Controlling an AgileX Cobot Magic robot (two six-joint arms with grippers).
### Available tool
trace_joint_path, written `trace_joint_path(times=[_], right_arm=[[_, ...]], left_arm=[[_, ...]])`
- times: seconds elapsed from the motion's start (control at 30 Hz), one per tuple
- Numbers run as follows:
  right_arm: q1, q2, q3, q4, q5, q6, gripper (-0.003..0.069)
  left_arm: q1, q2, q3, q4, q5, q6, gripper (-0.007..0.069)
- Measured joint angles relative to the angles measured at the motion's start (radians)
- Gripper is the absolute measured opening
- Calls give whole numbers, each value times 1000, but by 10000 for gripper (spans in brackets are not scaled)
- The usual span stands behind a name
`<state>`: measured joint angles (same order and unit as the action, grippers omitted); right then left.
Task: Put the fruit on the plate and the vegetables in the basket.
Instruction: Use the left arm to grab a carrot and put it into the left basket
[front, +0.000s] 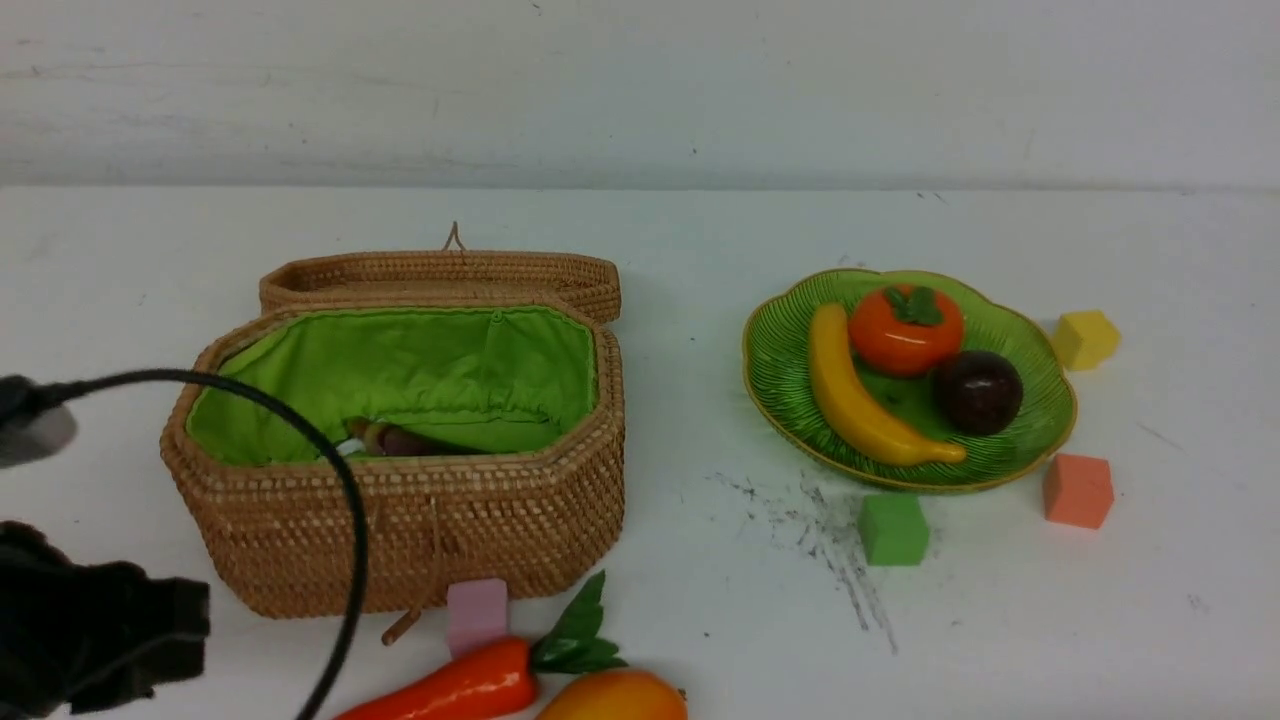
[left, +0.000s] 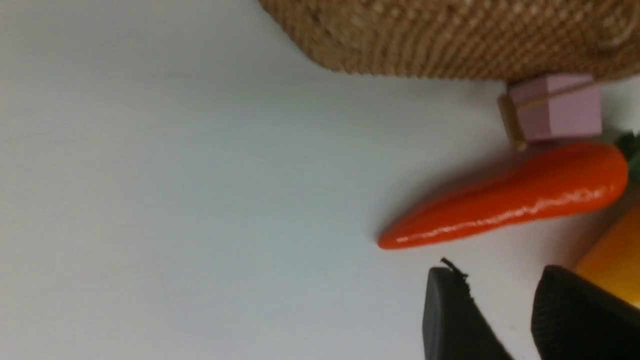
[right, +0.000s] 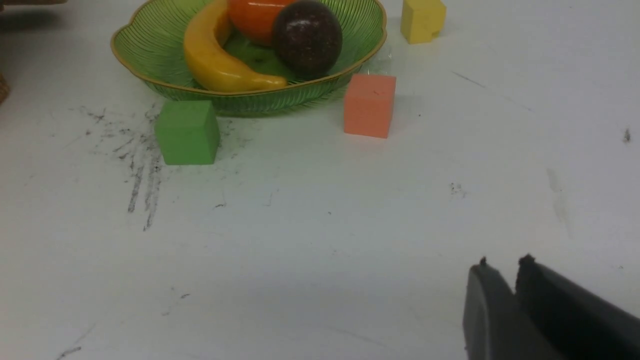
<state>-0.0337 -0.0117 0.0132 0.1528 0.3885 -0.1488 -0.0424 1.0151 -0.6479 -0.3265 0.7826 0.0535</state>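
Note:
The open basket (front: 400, 540) holds the dark eggplant (front: 405, 440), with a white bit beside it. The plate (front: 790, 370) carries the banana (front: 850, 395), the persimmon (front: 905, 330) and the mangosteen (front: 978, 392). The carrot (front: 450, 690) and the mango (front: 615, 698) lie at the front edge, before the basket. My left gripper (left: 495, 272) is open and empty, just short of the carrot (left: 505, 200), with the mango (left: 615, 260) beside one finger. My right gripper (right: 504, 263) is slightly open and empty over bare table, well short of the plate (right: 150, 80).
A pink cube (front: 477, 612) touches the basket's front wall next to its hanging clasp. A green cube (front: 892, 528), an orange cube (front: 1077, 490) and a yellow cube (front: 1085, 338) stand around the plate. The left arm's black cable (front: 340, 480) arcs across the basket front.

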Motion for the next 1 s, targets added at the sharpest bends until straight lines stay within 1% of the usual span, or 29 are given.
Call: trace_joint_path(times=[0.13,0.17,0.2,0.33,0.5,0.57,0.63,0.67,0.73,0.77,0.83,0.87,0.93,1.0], right_arm=[[0,0,0,0,0,0,108],[0,0,0,0,0,0,108],[0,0,0,0,0,0,110],[0,0,0,0,0,0,113],[0,0,0,0,0,0,120],[0,0,0,0,0,0,121],[0,0,0,1,0,0,123],[0,0,0,1,0,0,125],[0,0,0,1,0,0,128],[0,0,0,1,0,0,130],[0,0,0,1,0,0,132],[0,0,0,1,0,0,133],[0,0,0,1,0,0,136],[0,0,0,1,0,0,138]], left_arm=[[0,66,-1,-137,25,289,239],[0,69,-1,-143,27,302,239],[0,87,-2,-181,48,388,239],[0,147,-5,-241,111,581,244],[-31,178,-41,-220,122,631,278],[-95,202,-86,-163,125,632,314],[-169,234,-129,-71,129,621,347],[-189,245,-139,-40,129,620,354],[-258,287,-172,87,115,619,372],[-279,304,-178,117,104,619,375],[-326,351,-192,208,47,618,381],[-330,356,-192,214,41,618,381],[-361,408,-196,276,-44,618,382],[-374,453,-198,291,-96,618,382]])
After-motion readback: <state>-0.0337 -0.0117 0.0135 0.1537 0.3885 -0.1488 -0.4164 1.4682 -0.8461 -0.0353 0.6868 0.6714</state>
